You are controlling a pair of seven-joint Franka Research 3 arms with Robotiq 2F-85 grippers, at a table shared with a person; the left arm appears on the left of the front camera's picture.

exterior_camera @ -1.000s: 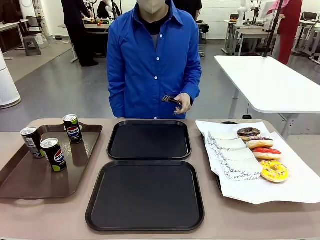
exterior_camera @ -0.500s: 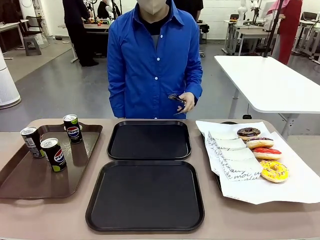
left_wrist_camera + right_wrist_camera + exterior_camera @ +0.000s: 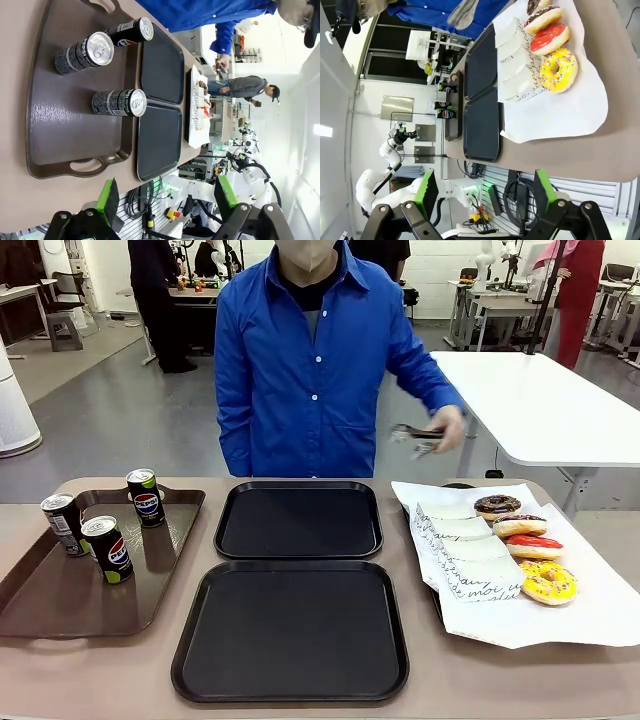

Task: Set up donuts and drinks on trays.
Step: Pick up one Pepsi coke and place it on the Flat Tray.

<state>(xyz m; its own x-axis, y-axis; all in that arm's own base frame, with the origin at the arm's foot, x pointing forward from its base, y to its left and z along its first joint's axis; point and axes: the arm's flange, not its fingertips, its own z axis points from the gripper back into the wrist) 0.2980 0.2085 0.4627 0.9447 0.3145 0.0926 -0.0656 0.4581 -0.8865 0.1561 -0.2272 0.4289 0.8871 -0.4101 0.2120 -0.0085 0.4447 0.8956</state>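
Black slim Pepsi cans (image 3: 119, 102) stand on a brown rectangular tray (image 3: 55, 135), well ahead of the left gripper (image 3: 166, 197), whose jaws are wide apart. Iced ring donuts (image 3: 549, 39) lie on white paper (image 3: 570, 110), well beyond the equally wide right gripper (image 3: 485, 189). Two black rectangular plastic trays (image 3: 290, 630) sit between cans and donuts.

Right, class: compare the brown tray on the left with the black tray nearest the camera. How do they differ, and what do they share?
The brown tray is rectangular with cut-out handles; the black tray is also rectangular, without handles. The brown tray carries three Pepsi cans; the black tray carries nothing. Both have raised rims and lie flat on the table.
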